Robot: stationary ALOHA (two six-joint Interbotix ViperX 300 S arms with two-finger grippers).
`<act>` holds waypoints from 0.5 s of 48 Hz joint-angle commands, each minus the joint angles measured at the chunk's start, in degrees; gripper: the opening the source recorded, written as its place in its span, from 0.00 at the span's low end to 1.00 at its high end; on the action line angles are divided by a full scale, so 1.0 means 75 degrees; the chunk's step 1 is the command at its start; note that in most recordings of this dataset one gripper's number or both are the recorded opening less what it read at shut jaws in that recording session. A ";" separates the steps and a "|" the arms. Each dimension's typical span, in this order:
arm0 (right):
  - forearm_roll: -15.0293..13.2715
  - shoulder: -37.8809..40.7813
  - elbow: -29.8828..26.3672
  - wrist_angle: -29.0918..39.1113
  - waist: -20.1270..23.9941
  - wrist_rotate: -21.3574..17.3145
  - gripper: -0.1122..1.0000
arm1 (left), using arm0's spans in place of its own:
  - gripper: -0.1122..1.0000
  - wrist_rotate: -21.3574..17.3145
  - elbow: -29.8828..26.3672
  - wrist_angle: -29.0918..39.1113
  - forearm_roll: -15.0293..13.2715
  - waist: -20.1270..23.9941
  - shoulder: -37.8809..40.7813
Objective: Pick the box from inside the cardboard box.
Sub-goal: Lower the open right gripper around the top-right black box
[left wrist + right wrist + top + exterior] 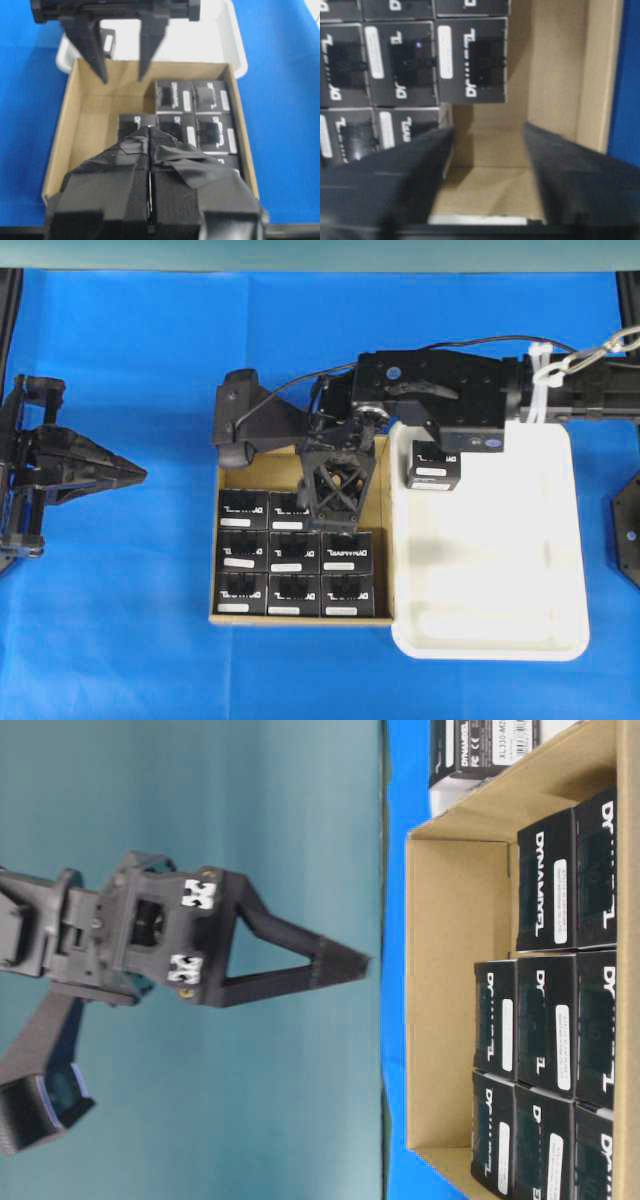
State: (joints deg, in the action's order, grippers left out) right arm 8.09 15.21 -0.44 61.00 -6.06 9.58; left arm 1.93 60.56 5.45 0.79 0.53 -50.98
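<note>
Eight or so boxes (296, 551) packed in cardboard box (230, 475); right gripper (338, 502) fingers wide, empty, over its bare 12 o'clock corner, likely lining up. Left gripper (120, 475) closed, parked at 9 o'clock.

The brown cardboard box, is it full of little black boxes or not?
Not full. The cardboard box holds eight black boxes, but one corner spot shows bare cardboard floor. Another black box sits in the white tray.

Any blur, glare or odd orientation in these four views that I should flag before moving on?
Overhead: sharp, though the white tray is overexposed. Table-level: picture turned sideways, right gripper fairly crisp, boxes in the cardboard box slightly soft. Left wrist: the right gripper's fingers are out of focus. Right wrist: dim, soft throughout, the right gripper fingers smeared.
</note>
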 commanded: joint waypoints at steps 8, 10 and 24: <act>0.0047 0.0223 -0.0023 -0.0422 0.0023 0.0410 1.00 | 0.04 0.0012 -0.0246 -0.0023 0.0012 -0.0035 0.0047; 0.0070 0.0258 -0.0023 -0.0563 0.0012 0.0434 0.99 | 0.04 0.0023 -0.0246 -0.0023 0.0012 -0.0047 0.0059; 0.0305 0.0715 -0.0023 -0.1066 0.0000 0.0457 0.99 | 0.04 0.0141 -0.0258 0.0059 0.0012 -0.0129 0.0047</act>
State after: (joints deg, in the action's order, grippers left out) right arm 9.67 19.60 -0.35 53.79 -6.24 12.83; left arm 2.90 60.29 5.80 0.79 -0.18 -50.89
